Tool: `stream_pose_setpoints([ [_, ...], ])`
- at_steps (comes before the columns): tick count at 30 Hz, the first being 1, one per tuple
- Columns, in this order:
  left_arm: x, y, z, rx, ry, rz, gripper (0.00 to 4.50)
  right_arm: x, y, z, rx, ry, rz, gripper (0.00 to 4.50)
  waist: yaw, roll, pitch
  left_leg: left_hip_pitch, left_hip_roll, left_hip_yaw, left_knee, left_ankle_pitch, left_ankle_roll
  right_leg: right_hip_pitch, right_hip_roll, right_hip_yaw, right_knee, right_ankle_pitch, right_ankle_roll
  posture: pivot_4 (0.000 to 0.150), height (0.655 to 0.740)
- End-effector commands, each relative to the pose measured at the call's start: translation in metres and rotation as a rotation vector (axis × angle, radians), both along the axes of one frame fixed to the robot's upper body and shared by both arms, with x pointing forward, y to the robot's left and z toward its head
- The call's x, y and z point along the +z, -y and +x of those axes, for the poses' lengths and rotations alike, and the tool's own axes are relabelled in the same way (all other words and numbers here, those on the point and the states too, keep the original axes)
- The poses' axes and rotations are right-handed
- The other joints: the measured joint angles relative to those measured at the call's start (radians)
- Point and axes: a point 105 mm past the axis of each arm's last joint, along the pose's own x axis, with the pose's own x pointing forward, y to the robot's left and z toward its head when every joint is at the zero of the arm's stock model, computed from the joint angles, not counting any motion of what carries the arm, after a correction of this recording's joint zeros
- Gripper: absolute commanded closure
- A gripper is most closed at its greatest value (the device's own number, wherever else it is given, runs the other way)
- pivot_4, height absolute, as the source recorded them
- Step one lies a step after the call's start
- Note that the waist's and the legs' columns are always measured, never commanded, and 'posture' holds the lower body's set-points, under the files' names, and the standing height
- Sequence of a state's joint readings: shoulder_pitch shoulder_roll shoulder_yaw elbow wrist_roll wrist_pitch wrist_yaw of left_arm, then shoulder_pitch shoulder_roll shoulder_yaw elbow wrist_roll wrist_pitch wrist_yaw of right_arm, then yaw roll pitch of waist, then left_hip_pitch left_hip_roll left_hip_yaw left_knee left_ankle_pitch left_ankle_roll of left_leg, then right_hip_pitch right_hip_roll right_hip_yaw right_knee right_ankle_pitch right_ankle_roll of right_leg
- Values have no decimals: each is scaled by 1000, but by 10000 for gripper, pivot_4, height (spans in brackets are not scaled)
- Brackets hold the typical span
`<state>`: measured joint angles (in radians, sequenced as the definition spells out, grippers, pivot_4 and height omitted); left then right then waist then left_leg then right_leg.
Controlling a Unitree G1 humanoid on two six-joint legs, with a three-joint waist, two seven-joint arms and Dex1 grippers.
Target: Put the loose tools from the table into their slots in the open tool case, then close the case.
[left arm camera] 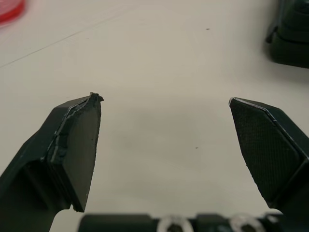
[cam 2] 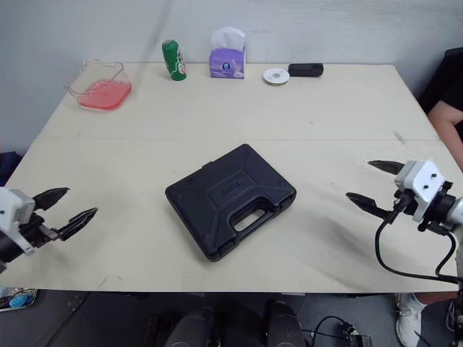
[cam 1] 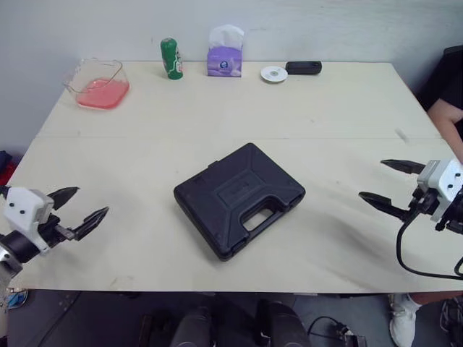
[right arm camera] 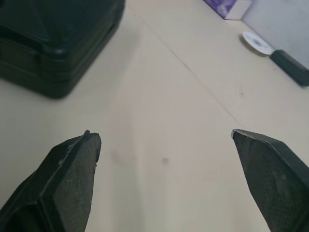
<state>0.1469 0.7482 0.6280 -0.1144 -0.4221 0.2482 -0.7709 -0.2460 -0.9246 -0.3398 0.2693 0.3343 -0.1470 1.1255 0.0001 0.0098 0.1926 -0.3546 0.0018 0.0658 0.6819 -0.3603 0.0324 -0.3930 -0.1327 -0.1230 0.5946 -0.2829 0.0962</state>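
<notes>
Both spread wide and holding nothing: left gripper [cam 1: 92,200] at the lower left, right gripper [cam 1: 371,178] at the far right, closed black tool case [cam 1: 231,189] flat in the middle between them, long side slanting up to the right, a bit nearer the right one.

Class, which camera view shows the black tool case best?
The left eye view: the whole closed tool case sits centred, handle visible. The right eye view shows the same; each wrist view catches a cropped edge.

Spread right claw [right arm camera: 164,134], closed tool case [right arm camera: 53,34]
</notes>
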Motion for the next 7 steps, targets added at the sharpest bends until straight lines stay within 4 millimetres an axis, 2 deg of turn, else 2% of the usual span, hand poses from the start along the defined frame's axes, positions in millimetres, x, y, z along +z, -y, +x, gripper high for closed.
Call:
stream_pose_setpoints([
  [1,0,-7,-5,33,23,62,433,13,5,5,-10,67,-25,0,-2,0,0,0,0,0,0,0,0,0,0,0,0,0,0,1500,7400],
  [3,-3,-9,-6,36,16,67,433,18,5,12,-17,96,-6,0,-2,0,0,0,0,0,0,0,0,0,0,0,0,0,0,1500,7400],
  [7,4,-6,-7,40,56,49,433,19,4,19,-20,107,24,0,-3,1,1,0,1,0,0,0,-1,-1,0,0,1,0,0,1500,7400],
])
